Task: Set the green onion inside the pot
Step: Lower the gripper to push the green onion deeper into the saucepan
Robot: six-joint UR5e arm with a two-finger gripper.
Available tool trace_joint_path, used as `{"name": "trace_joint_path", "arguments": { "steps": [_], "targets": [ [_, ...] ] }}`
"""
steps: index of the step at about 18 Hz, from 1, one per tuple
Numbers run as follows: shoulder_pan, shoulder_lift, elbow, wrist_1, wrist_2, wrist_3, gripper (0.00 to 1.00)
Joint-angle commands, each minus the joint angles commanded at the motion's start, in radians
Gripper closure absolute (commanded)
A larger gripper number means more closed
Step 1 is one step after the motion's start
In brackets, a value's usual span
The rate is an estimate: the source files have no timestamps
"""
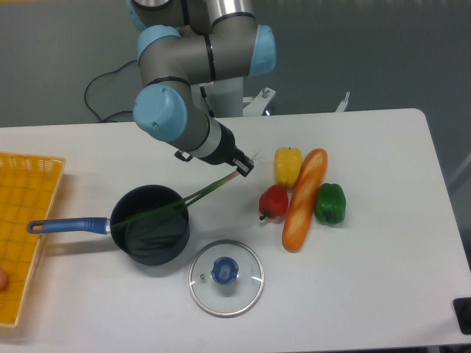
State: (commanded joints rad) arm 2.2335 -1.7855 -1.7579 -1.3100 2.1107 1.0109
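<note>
Gripping the pale end of the green onion (193, 198), the pincer (243, 165) sits just above the middle of the frame, its fingers narrow around the stalk; the fingers are small and partly hidden by the wrist, so the contact itself is hard to see.

Under it, the white table (368, 294) fills most of the picture, with open room at the lower right and along the right edge. A yellow basket (26, 220) is cut off by the left edge. The black pot (151, 224), left of centre, has its blue handle toward the left. A glass lid (226, 278) lies just below and right of the pot, apart from it.

A baguette (303, 198) stands between a green pepper (330, 204) and a red pepper (274, 201), with a yellow pepper (287, 165) above.

The onion's long axis runs from upper right down to lower left; its green leaves cross the pot's rim and lie over the dark inside.
</note>
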Motion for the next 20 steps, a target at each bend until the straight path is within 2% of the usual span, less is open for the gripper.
{"name": "trace_joint_path", "arguments": {
  "steps": [11, 13, 20],
  "targets": [
    [-0.003, -0.034, 0.0, 0.0, 0.051, -0.077, 0.92],
    [-0.032, -0.048, 0.002, 0.0, 0.078, -0.104, 0.92],
    [-0.06, -0.049, 0.001, -0.005, 0.088, -0.126, 0.92]
  ]
}}
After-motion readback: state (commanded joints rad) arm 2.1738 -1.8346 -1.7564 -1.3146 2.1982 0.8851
